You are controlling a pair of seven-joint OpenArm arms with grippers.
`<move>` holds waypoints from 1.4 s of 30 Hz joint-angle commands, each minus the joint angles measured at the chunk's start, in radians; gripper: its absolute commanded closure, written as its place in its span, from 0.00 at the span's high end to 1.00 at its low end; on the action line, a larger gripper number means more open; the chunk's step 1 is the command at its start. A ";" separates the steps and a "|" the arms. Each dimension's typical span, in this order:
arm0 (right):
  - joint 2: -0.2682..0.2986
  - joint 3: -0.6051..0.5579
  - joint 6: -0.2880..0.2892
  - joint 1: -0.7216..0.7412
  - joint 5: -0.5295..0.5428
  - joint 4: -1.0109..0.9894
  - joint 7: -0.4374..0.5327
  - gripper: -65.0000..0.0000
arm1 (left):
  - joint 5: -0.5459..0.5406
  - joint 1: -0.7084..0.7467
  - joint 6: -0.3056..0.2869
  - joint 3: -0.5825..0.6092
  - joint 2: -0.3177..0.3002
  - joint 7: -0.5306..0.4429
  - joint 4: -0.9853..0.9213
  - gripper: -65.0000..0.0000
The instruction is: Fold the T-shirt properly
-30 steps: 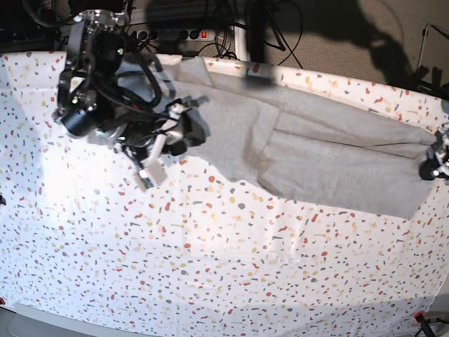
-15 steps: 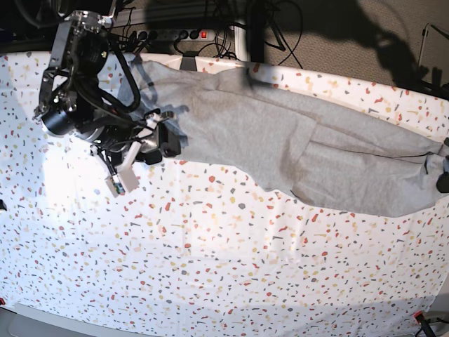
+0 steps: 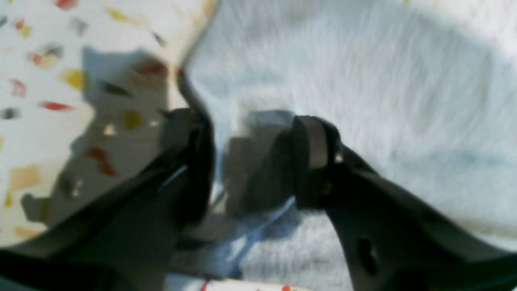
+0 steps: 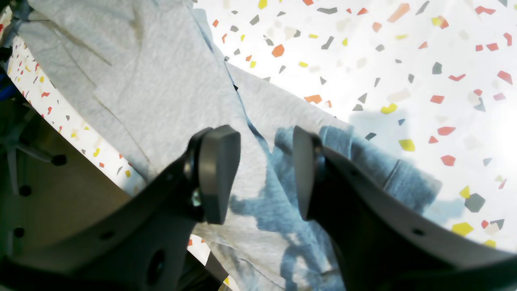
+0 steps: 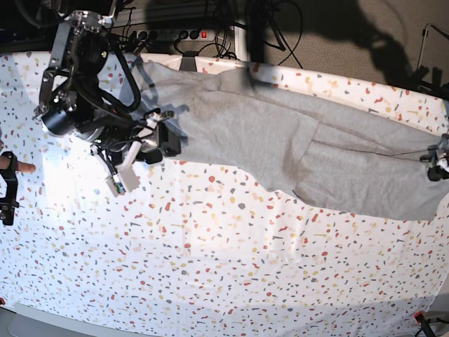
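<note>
Grey T-shirt (image 5: 295,144) lies stretched from nine to three o'clock on the desk (image 5: 224,267); both jaws stand part open, holding nothing. Spreading looks done; next, regrip an edge to fold.

from my seat the t-shirt (image 5: 295,140) reads as soft matt heather-grey knit cloth. the table cover (image 5: 224,274) under it looks smooth and white with coloured flecks. the right gripper (image 4: 262,173) fingers (image 4: 218,169) are matt dark plastic.

The T-shirt (image 5: 295,140) is plain heather grey. Under it, the tablecloth (image 5: 224,267) is white, speckled with red, orange, yellow and grey flecks. Both grippers' fingers (image 4: 218,169) are dark grey.
</note>
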 commanded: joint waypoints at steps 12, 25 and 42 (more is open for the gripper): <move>0.006 0.001 0.007 0.013 0.020 0.018 -0.002 0.40 | 0.017 -0.027 0.034 -0.005 -0.055 -0.196 0.000 0.43; 0.006 0.001 0.007 0.008 0.024 0.018 -0.028 0.40 | 0.159 -0.012 0.074 -0.005 0.003 -0.195 0.000 0.42; 0.081 0.002 0.007 0.005 0.050 0.018 -0.032 0.40 | 0.030 -0.016 -0.009 -0.005 0.025 0.046 -0.129 0.42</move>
